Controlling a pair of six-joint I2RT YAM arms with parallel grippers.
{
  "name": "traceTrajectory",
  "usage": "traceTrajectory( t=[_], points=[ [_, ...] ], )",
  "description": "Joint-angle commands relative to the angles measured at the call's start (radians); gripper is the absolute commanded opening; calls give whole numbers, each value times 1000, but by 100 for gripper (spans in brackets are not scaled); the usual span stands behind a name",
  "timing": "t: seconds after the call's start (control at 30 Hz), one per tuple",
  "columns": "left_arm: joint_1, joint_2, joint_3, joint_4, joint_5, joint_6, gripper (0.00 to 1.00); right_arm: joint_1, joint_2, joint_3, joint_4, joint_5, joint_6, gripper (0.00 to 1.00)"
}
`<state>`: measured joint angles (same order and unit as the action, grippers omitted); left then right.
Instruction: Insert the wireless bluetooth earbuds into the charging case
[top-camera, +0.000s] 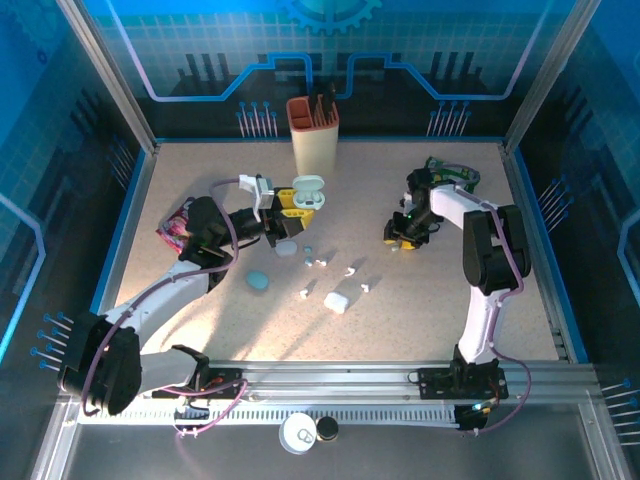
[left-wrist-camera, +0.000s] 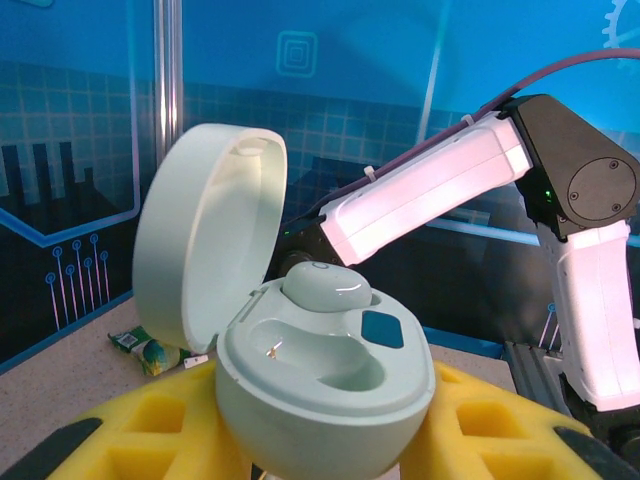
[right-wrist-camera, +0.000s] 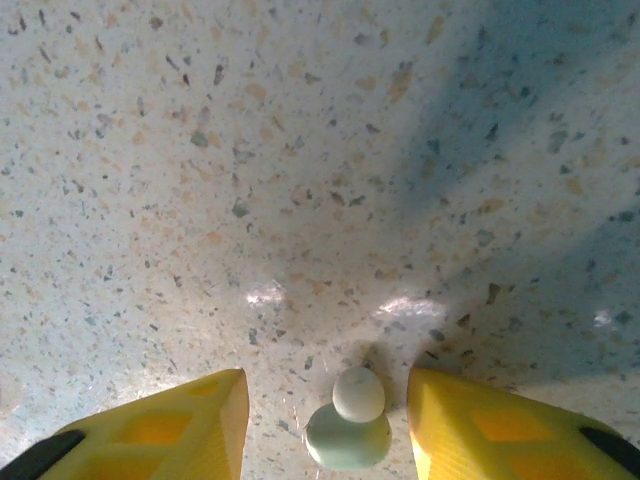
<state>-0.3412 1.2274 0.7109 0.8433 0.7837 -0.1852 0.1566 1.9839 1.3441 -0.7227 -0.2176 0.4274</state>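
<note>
One earbud (left-wrist-camera: 325, 288) is seated in the charging case (left-wrist-camera: 330, 400). The socket (left-wrist-camera: 320, 362) in front of it, at lower centre of the left wrist view, is empty. The lid (left-wrist-camera: 205, 235) stands open at the upper left of that view. The left gripper (top-camera: 288, 212) is clamped on the case body, with its yellow fingers (left-wrist-camera: 150, 430) bearing on both flanks. In the top view it sits just left of centre.

The right gripper (right-wrist-camera: 328, 385) has its jaws parted and holds nothing. A loose earbud (right-wrist-camera: 350, 430) lies on the table (right-wrist-camera: 200, 150) between the two fingers, at bottom centre of the right wrist view. There is a visible gap on each side of it.

Further small white pieces (top-camera: 350, 271) lie scattered at centre of the top view. They are judged to be more earbuds, but they are too small to confirm. A closed white case (top-camera: 336, 302) lies among them.

Status, as a judgement:
- Done: case opened and presented; one of its two sockets filled.
- Remaining: close the right gripper on the loose earbud, carry it to the held case, and seat it in the empty socket.
- Overall: the held case is roughly half filled.
</note>
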Motion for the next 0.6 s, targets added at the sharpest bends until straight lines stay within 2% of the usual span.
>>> traceTrajectory(
  t=[0.0, 0.27, 0.57],
  points=[
    [6, -4, -4, 30, 28, -12, 36, 18, -39, -42, -6, -39, 16, 46],
    [7, -3, -15, 42, 26, -15, 37, 56, -90, -80, -24, -41, 0, 46],
    [7, 0, -13, 51, 24, -17, 37, 119, -85, -35, -72, -39, -32, 46]
  ],
)
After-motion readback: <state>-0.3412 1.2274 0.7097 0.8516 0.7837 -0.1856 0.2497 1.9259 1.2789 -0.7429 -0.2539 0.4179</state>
